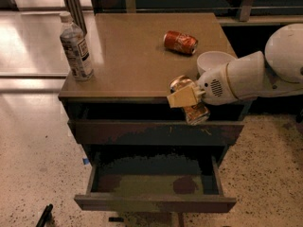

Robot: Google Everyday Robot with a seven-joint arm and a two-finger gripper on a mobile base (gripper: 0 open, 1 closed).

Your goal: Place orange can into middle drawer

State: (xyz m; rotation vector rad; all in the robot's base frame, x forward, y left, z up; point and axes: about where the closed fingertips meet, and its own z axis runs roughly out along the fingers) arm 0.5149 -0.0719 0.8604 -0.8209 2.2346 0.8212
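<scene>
Lowest in the frame, the middle drawer [154, 204] is standing pulled out, its greenish-grey floor lying bare and facing up. Above it, a closed drawer front [156, 131] with pale scuffs is sitting under the tabletop [137, 56]. Right of centre, the gripper [185, 98] is hanging just off the front edge of the table, its tan fingers [181, 97] clamping around the orange can [195, 113]. The can is tilting in the grip, its silver end pointing to the lower right and its body sticking out below the fingers, in the air above the right part of the open drawer. The white arm [255, 74] is reaching in from the right edge. Behind the gripper, a white bowl [213, 60] is sitting on the table. At the left edge a water bottle [75, 48] is standing upright. Farthest back, a red can [180, 41] is lying on its side.
</scene>
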